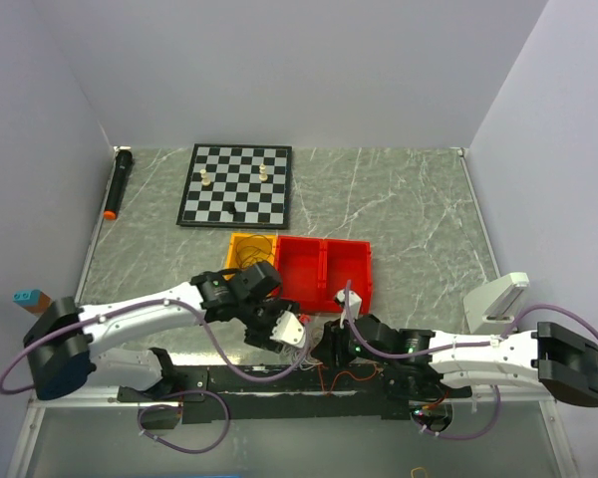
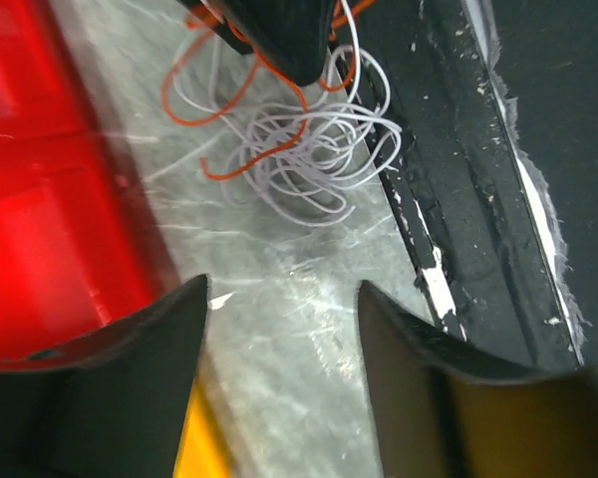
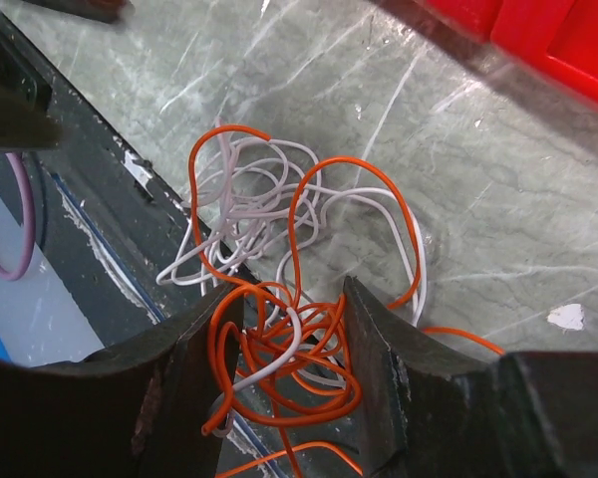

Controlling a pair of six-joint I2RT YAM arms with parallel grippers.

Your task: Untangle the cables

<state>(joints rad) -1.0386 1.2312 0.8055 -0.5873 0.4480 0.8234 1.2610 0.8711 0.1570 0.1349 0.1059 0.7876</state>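
Two tangled cables (image 3: 279, 249), loops inside right gripper (image 3: 291, 299), perhaps held.

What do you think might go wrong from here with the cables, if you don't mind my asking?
1. Loops of the orange cable and the white cable both pass between the open right gripper fingers. Closing would likely catch both, and pulling could tighten the knot.
2. The tangle lies against the black base rail, so a loop may snag on its edge.
3. The left gripper is open and empty, so nothing pins the pile, and it may drag as one.
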